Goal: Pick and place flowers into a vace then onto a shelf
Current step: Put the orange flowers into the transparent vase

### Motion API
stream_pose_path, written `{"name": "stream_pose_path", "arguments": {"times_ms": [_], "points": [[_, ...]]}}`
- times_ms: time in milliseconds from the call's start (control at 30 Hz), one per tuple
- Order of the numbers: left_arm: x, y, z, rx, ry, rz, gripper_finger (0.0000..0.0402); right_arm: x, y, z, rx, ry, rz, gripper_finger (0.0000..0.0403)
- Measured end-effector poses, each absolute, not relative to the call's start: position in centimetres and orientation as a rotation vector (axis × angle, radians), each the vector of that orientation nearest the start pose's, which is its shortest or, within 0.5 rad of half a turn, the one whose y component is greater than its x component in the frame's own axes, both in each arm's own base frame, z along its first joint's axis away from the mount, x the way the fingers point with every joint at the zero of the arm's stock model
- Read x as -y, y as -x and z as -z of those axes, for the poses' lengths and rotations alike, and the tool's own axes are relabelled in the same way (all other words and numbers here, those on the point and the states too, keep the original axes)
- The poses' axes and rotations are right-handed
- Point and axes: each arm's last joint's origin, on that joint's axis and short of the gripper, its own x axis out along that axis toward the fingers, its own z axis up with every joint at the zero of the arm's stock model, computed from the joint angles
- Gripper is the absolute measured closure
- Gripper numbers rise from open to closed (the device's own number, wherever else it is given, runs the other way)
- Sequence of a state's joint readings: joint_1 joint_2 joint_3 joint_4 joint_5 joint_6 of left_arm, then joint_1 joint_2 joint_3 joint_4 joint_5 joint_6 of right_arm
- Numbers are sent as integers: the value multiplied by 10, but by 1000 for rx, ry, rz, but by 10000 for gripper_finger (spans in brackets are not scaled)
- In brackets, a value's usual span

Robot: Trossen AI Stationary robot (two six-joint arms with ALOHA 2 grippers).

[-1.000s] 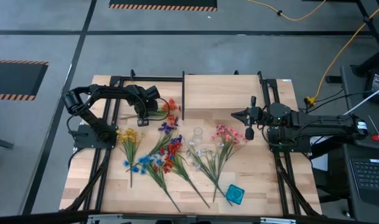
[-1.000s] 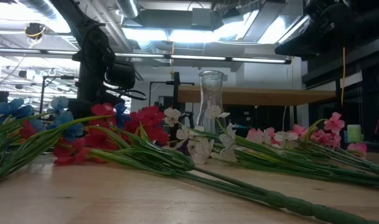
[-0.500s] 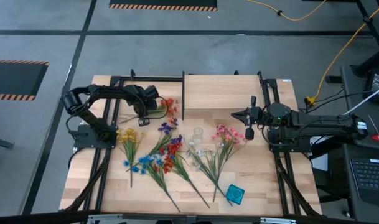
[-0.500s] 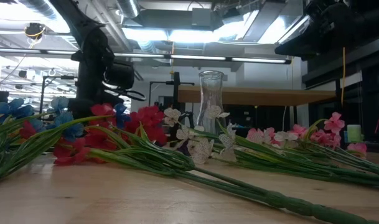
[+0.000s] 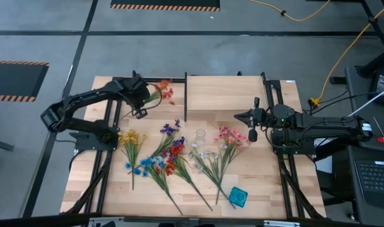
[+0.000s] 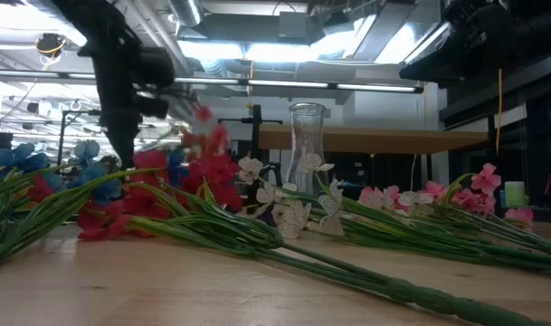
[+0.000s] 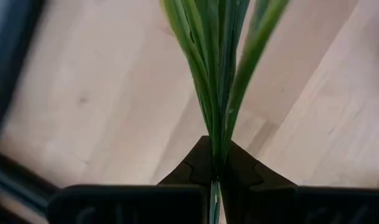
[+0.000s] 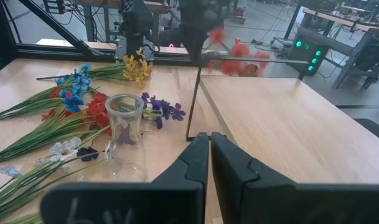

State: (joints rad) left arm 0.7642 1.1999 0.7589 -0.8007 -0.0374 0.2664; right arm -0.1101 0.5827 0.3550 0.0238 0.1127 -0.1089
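Observation:
My left gripper (image 5: pixel 143 99) is raised over the table's far left part, shut on a spray of red and orange flowers (image 5: pixel 164 91). Its blooms hang in the air next to the shelf's left edge and show blurred in the low view (image 6: pixel 201 116). The clear glass vase (image 5: pixel 200 135) stands upright at mid-table, in front of the pale wood shelf (image 5: pixel 224 94). Other flower sprays (image 5: pixel 169 157) lie flat around the vase. My right gripper (image 5: pixel 252 124) hovers shut to the right of the vase, above the pink blooms (image 5: pixel 231 134). My left gripper pinches the spray's bundled green stems (image 7: pixel 215 146) between its two shut fingers. The stems run crosswise to the fingers. The spray is lifted clear of the table, with its blooms (image 8: pixel 234 59) out toward the shelf.
Yellow (image 5: pixel 130 137), purple (image 5: pixel 170 128), red and blue (image 5: pixel 160 162), white (image 5: pixel 204 154) and pink sprays lie across the table's middle. A small teal square object (image 5: pixel 238 197) sits near the near edge. Black frame rails (image 5: pixel 116 82) run along the table's sides and far edge.
My left gripper has risen and swung toward the table's far edge, its arm stretching out leftward. The red and orange spray came up with it, lifted clear of the table and carried toward the table's far edge. The right arm kept still.

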Motion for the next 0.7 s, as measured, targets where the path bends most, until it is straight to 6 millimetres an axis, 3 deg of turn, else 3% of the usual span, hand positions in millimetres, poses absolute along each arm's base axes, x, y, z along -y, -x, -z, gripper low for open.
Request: {"name": "stream_pose_path", "arguments": {"times_ms": [167, 400, 533, 700], "points": [[-137, -138, -234, -1049, 179, -537, 395, 19, -145, -232, -216, 109, 211, 379], [-134, -136, -264, -713, 138, -406, 395, 19, -145, -233, -214, 114, 210, 380], [-137, -142, -270, -590, 98, -310, 395, 19, -145, -233, -214, 114, 210, 380], [-139, -152, -265, -487, 83, -177, 395, 19, -145, -233, -214, 114, 210, 380]]}}
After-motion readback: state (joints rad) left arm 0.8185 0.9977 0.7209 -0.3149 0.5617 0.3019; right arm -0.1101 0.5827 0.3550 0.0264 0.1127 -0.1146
